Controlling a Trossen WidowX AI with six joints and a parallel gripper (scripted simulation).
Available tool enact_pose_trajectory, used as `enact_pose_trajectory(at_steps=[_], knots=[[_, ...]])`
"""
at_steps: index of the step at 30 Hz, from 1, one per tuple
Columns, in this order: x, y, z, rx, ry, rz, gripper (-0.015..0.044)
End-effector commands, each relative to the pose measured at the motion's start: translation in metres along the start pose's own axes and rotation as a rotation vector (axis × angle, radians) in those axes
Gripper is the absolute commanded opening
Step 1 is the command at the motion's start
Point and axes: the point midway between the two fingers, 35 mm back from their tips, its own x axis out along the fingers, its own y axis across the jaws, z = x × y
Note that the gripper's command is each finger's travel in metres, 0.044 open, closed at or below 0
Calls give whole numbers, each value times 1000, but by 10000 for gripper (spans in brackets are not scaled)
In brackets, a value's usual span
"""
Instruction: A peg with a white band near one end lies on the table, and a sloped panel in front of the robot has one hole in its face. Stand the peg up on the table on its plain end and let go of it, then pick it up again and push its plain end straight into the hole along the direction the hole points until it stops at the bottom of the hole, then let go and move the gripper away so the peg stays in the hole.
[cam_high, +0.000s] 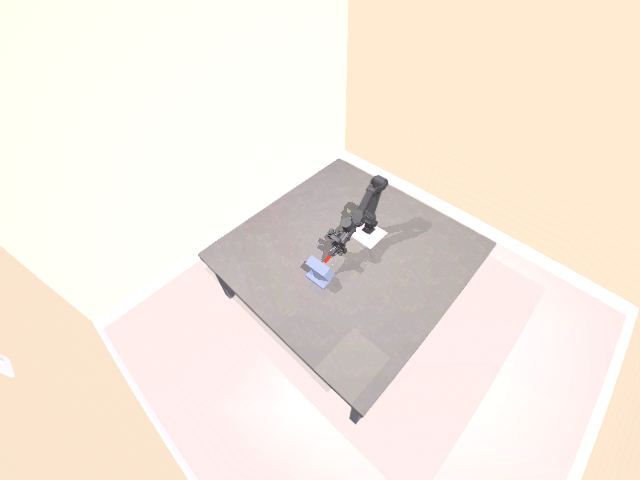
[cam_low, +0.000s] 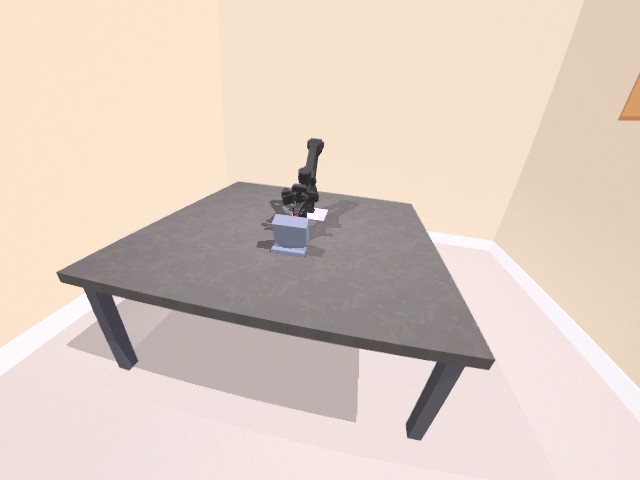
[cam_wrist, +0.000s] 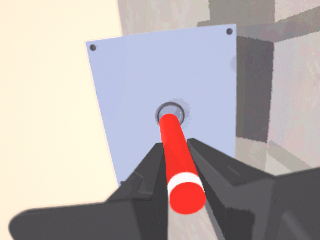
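The red peg (cam_high: 327, 259) (cam_wrist: 176, 145) is held between the fingers of my gripper (cam_high: 334, 252) (cam_wrist: 175, 148), which is shut on it. Its white band is near the end closest to the wrist camera. Its plain end points at the sloped blue panel (cam_high: 319, 264) (cam_low: 290, 233) (cam_wrist: 135, 80). In the wrist view the plain end overlaps the lower part of the ringed hole (cam_wrist: 170, 104). Whether the tip is inside the hole or just in front of it I cannot tell. In the exterior view the panel hides most of the peg.
The panel stands on a blue foot (cam_high: 316, 280) (cam_low: 288, 251) on the dark table (cam_high: 387, 289) (cam_low: 206, 279). A white square (cam_high: 371, 237) (cam_low: 319, 214) lies by the arm's base, behind the gripper. Small dark screw heads mark the panel's corners.
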Motion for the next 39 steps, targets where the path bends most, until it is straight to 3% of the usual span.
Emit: enact_pose_trajectory(at_steps=[1,39], knots=[[7,-1,-1,-1,4,-3,0],[11,-4,-1,0,0,0,0]])
